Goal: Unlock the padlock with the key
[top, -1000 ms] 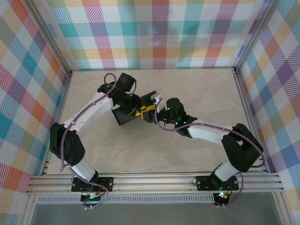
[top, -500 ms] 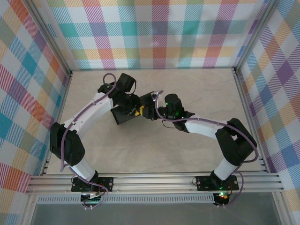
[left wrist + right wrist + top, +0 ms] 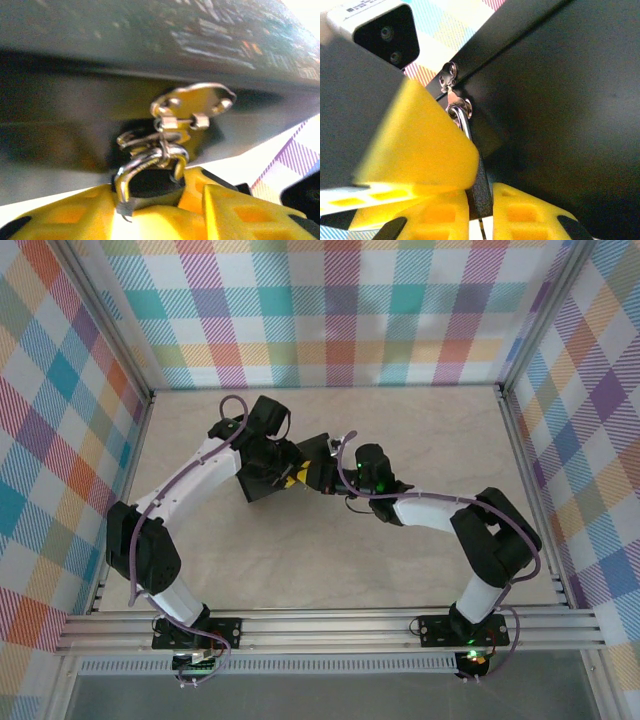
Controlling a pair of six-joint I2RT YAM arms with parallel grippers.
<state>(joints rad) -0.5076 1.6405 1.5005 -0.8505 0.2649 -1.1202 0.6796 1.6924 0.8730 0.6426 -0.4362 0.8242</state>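
Note:
The small dark padlock hangs by its silver shackle from the hasp on the front of the black box. My left gripper is open, its yellow fingers low on either side of the padlock body. In the right wrist view the padlock shows edge-on. My right gripper is shut on it from below, and the shackle rises to the hasp. A left finger lies close against the shackle. The key is hidden.
Both grippers meet at the box front in the middle of the table. The box's side wall stands right beside my right gripper. Checked walls close in the back and sides.
My right gripper has turned in place at the box front and its jaws have closed on the padlock. My left gripper's jaws have widened. The box has shifted slightly.

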